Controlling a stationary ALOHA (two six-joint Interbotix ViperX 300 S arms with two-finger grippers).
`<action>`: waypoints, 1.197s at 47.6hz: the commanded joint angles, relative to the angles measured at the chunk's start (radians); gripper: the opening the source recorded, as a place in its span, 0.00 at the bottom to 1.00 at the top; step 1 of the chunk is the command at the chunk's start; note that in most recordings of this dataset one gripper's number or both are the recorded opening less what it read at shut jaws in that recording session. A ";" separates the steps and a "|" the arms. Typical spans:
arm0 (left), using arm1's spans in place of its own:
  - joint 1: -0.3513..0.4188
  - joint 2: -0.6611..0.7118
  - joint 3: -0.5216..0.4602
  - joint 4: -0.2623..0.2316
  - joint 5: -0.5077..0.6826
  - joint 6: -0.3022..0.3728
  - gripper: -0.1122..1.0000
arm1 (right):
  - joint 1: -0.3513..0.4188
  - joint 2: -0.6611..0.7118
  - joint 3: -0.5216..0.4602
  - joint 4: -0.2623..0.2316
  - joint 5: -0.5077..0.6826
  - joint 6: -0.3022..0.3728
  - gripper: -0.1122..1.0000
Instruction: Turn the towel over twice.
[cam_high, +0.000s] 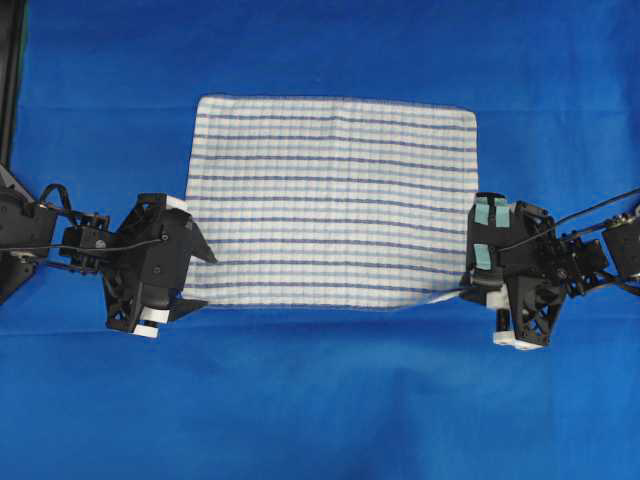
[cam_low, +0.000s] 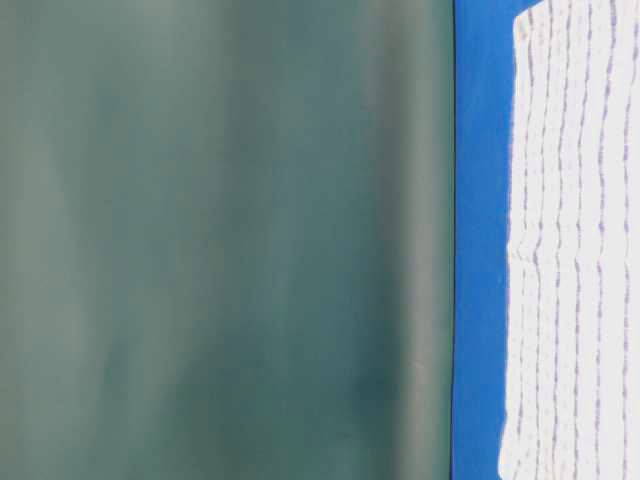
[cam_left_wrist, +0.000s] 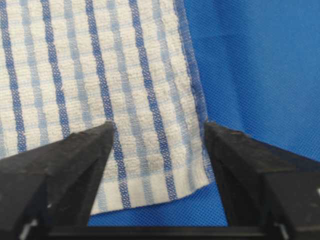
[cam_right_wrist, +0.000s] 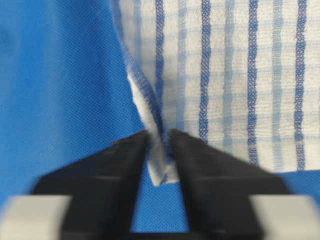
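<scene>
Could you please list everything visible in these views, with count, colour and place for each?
towel: one, white with dark-blue and pale-blue stripes, spread flat mid-table, its right near corner lifted into a fold.
table covering: one, solid blue, under the towel across the whole table.
backdrop: one, dull green, beyond the table's far edge.
left gripper: one, black, over the towel's left near corner, jaws wide apart above the cloth.
right gripper: one, black with pale tape patches, at the towel's right near corner, jaws close around the raised fold.
</scene>
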 joint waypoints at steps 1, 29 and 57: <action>-0.011 -0.018 -0.018 -0.002 0.000 -0.002 0.73 | 0.008 -0.011 -0.021 -0.003 -0.006 -0.002 0.53; 0.009 -0.304 -0.054 -0.003 0.130 0.006 0.72 | -0.014 -0.331 -0.067 -0.124 0.137 -0.017 0.65; 0.112 -0.767 0.044 -0.002 0.219 0.011 0.72 | -0.055 -0.825 0.003 -0.281 0.301 -0.014 0.65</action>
